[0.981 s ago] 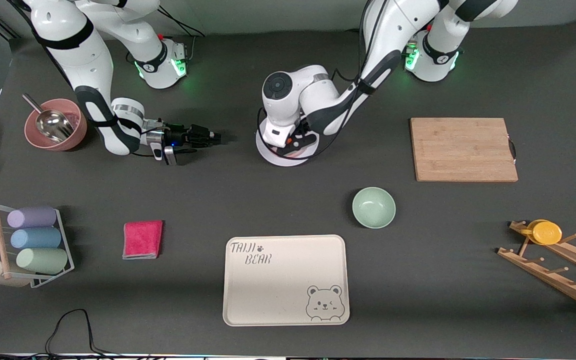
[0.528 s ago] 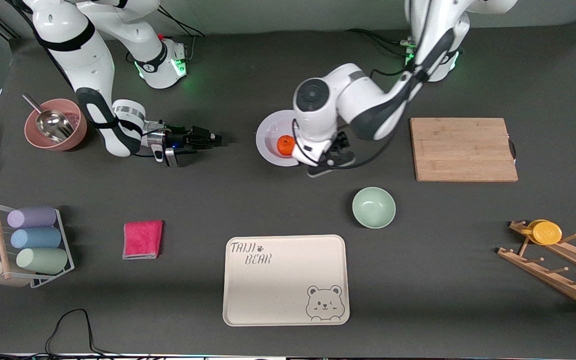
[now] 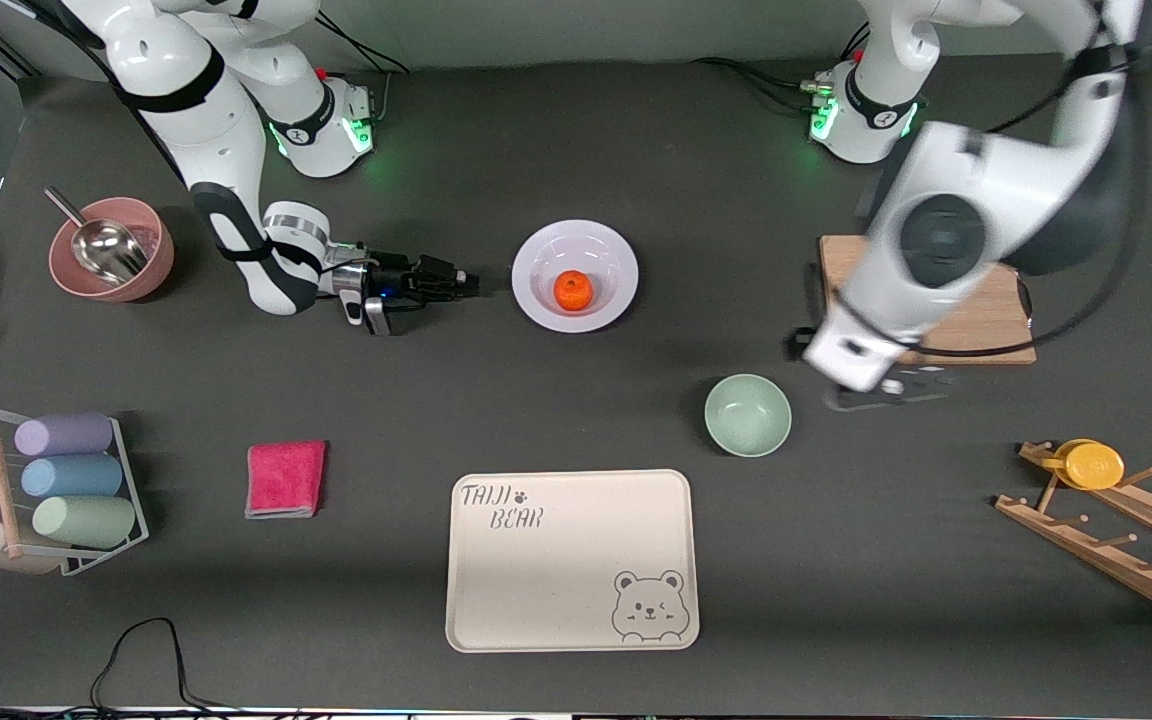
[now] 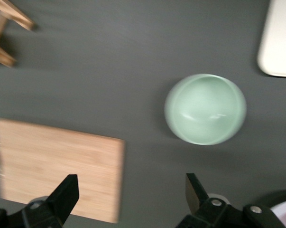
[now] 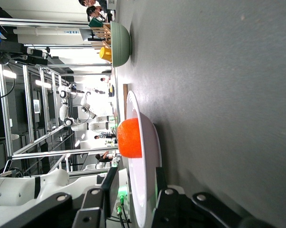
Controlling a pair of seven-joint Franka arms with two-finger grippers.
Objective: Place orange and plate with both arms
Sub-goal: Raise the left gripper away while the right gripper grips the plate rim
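Observation:
The orange [image 3: 573,290] lies in the middle of the white plate [image 3: 536,262], which rests on the table between the two arm bases. My right gripper [image 3: 471,283] is low and level beside the plate's rim on the right arm's side, open, with a small gap to the rim. In the right wrist view the rim of the plate [image 5: 150,152] lines up between the open fingers of my right gripper [image 5: 133,185], with the orange [image 5: 130,138] in it. My left gripper [image 3: 886,392] is open and empty, up over the table between the cutting board and the green bowl; it also shows in the left wrist view [image 4: 131,190].
A green bowl [image 3: 747,415] and a bamboo cutting board [image 3: 841,262] lie under the left arm. A beige bear tray [image 3: 571,560] is nearest the front camera. A pink bowl with a scoop [image 3: 111,250], a red cloth [image 3: 285,478], a cup rack [image 3: 56,490] and a wooden rack [image 3: 1116,540] stand around.
My left gripper rose from the plate with the orange and swung away over the cutting board's edge. My right gripper moved closer to the plate's rim.

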